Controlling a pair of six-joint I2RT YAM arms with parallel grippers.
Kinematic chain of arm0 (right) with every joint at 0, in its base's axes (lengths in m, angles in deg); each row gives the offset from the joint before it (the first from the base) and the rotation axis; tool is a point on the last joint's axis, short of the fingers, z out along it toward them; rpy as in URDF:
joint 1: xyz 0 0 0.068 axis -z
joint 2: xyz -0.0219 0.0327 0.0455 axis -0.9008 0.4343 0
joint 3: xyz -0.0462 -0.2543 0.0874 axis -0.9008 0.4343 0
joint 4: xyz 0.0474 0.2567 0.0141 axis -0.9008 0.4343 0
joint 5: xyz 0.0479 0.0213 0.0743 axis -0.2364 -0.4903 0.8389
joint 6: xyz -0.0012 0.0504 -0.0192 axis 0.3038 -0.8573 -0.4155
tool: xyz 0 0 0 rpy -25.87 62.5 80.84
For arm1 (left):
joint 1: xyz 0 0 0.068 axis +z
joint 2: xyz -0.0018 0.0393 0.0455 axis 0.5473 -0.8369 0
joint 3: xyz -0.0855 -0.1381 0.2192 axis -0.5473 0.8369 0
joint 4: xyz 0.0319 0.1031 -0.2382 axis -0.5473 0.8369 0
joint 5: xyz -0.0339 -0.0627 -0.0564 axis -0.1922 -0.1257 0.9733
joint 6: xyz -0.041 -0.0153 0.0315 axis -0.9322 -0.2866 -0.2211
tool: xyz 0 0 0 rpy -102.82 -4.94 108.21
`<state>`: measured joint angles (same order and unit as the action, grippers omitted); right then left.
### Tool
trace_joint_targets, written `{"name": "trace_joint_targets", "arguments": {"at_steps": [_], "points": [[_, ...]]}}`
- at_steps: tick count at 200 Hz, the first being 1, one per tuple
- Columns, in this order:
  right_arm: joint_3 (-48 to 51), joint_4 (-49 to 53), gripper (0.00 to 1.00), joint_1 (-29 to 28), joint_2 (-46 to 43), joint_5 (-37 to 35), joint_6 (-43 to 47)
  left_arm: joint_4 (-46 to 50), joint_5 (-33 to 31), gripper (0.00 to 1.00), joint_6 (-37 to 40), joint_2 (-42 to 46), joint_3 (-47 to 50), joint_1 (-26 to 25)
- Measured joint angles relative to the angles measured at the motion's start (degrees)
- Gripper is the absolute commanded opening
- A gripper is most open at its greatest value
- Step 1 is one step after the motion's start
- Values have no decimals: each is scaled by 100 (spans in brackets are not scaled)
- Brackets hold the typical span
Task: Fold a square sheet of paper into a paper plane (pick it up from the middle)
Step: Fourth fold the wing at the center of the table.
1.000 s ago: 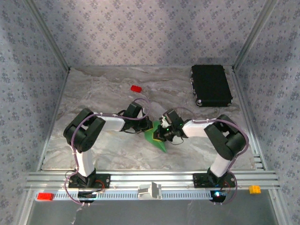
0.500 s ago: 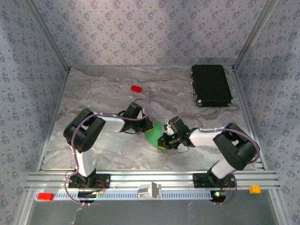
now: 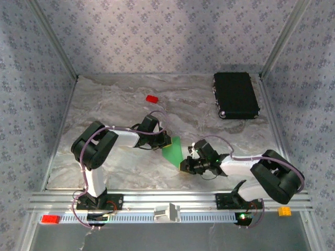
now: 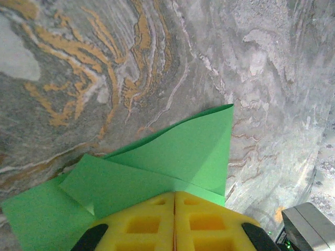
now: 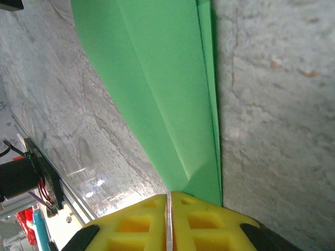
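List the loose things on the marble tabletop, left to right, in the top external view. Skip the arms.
small red block → folded green paper → black case

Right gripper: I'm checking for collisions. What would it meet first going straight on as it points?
The folded green paper, lying right before the right gripper, probably touching its tips.

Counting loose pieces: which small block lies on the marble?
The small red block far back; the other red block and the orange block sit on the front rail.
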<state>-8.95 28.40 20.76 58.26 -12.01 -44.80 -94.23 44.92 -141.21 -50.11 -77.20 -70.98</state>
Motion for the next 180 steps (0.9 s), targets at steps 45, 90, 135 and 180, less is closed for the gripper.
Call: {"name": "trace_joint_targets", "arguments": {"at_steps": [45, 90, 135, 180], "points": [[66, 411, 14, -24, -361, -48, -33, -26, 11, 8, -55, 0, 15, 2], [-142, 1342, 20, 120, -1086, -409, -52, -39, 13, 8, -59, 2, 20, 0], [-114, 1725, 35, 402, -1725, -483, -363, -39, 9, 8, -61, 4, 20, 2], [-42, 1729, 40, 352, -1722, -343, -592, -39, 9, 8, -101, 4, 20, 2]]}}
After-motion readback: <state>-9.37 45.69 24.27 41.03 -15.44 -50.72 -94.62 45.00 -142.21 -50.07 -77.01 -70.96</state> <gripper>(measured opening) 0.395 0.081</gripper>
